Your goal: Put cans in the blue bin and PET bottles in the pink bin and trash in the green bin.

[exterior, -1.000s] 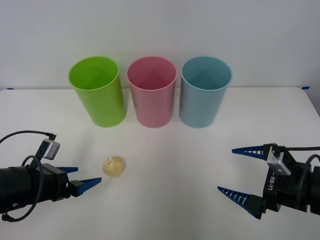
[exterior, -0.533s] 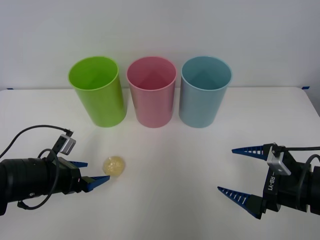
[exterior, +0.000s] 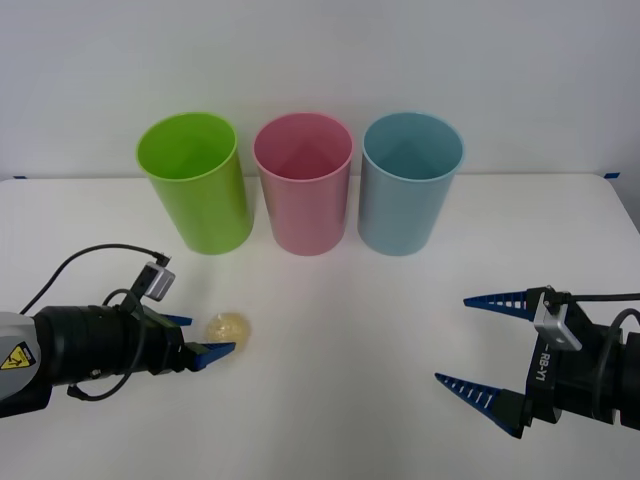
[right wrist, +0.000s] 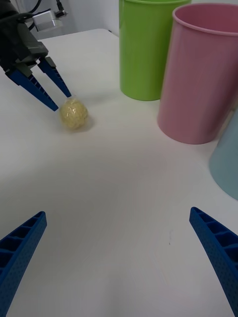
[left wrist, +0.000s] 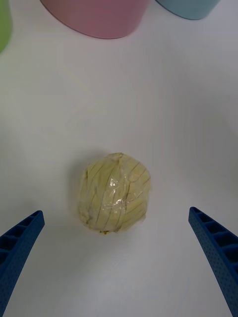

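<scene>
The trash (exterior: 229, 328) (left wrist: 115, 192) (right wrist: 74, 113), a small pale-yellow bumpy ball, lies on the white table in front of the green bin (exterior: 194, 182) (right wrist: 148, 47). My left gripper (exterior: 201, 336) (right wrist: 58, 98) is open, its blue fingertips just reaching the ball's left side; in the left wrist view the ball sits between and ahead of the fingers. The pink bin (exterior: 303, 183) (right wrist: 203, 74) (left wrist: 96, 17) stands in the middle, the blue bin (exterior: 409, 182) (left wrist: 189, 7) on the right. My right gripper (exterior: 453, 340) waits open at the near right.
The three bins stand in a row at the back of the white table (exterior: 340, 330), close to the pale wall. Open tabletop stretches between the two grippers and in front of the bins.
My left gripper has moved rightward, a little forward and down toward the ball. The ball, the bins and the right arm have stayed put.
</scene>
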Tool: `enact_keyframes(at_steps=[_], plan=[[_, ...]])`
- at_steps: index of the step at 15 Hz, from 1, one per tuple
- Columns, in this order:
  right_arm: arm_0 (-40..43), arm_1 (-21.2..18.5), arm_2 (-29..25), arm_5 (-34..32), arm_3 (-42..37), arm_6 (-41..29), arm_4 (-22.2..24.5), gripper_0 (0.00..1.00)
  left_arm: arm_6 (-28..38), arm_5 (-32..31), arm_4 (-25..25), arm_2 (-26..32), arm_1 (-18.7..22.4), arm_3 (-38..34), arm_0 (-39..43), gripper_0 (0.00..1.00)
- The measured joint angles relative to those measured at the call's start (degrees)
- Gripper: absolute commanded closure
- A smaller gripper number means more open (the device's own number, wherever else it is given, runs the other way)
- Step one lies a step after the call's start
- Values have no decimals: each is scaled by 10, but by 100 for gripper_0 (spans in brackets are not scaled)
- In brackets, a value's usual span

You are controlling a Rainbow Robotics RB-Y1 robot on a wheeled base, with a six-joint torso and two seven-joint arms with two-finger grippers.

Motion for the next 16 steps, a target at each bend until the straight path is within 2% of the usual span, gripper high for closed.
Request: enact_keyframes(at_steps=[3,16], plan=[[0,0,0,0,0,0,0,0,0,0,1,-36,-7,16,-33,0],[0,0,0,0,0,0,0,0,1,0,-34,-43,-59,62,-47,0]])
